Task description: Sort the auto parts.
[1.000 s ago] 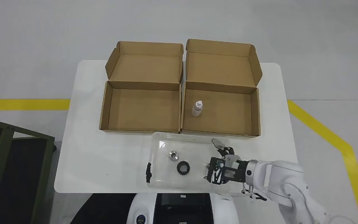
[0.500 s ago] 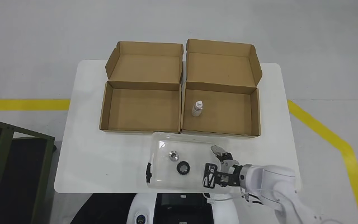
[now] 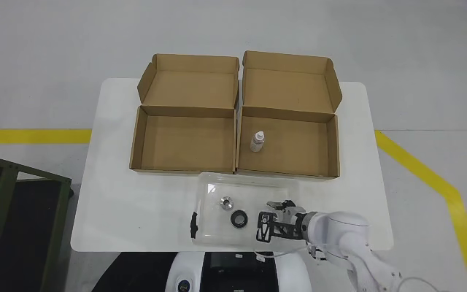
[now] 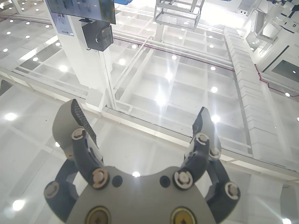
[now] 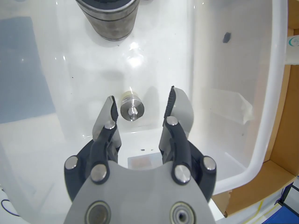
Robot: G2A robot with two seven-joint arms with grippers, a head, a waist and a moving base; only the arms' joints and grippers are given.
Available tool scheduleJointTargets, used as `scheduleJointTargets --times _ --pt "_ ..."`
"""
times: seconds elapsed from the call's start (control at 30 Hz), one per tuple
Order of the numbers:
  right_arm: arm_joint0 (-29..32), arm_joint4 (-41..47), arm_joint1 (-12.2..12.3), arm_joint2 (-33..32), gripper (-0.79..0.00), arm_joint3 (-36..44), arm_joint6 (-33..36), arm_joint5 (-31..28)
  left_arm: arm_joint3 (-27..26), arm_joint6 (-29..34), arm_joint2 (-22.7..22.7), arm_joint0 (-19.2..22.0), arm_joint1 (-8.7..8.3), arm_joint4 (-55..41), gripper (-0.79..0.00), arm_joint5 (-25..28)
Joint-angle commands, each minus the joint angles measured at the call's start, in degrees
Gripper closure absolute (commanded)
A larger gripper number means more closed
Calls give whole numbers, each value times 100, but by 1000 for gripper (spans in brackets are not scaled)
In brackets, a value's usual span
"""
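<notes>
**Desk:** While I log this, report the right gripper point(image 5: 142, 101).

**Operator:** I read its jaws apart, low inside the clear tray point(image 5: 279, 47). The small metal fitting point(image 5: 132, 111) sits between the fingertips, just beside one and not clamped. A ringed metal sleeve point(image 5: 109, 12) stands upright farther in.

**Desk:** Left gripper point(image 4: 139, 108)?

**Operator:** I see it spread wide, pointing at the ceiling. A white bottle point(image 3: 257, 140) sits in the right cardboard box point(image 3: 292, 157), and the left box point(image 3: 182, 142) adjoins it.
</notes>
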State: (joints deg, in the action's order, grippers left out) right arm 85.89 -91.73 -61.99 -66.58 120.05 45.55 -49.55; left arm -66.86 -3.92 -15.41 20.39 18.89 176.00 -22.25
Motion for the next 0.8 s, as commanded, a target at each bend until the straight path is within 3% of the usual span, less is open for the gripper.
scheduleJointTargets --times 0.0,0.33,0.43,0.47,0.77 --pt "-12 -28 4 31 -342 29 107 6 0 0 0 0 0 0 -785 0" --pt "-83 125 20 126 -246 -5 331 -1 0 0 0 0 0 0 -785 0" --pt "-120 157 20 175 -117 -31 339 35 0 0 0 0 0 0 -785 0" --pt "-134 175 20 188 0 -36 331 36 0 0 0 0 0 0 -785 0" --pt "-43 285 62 53 0 484 -135 167 0 0 0 0 0 0 -785 0"
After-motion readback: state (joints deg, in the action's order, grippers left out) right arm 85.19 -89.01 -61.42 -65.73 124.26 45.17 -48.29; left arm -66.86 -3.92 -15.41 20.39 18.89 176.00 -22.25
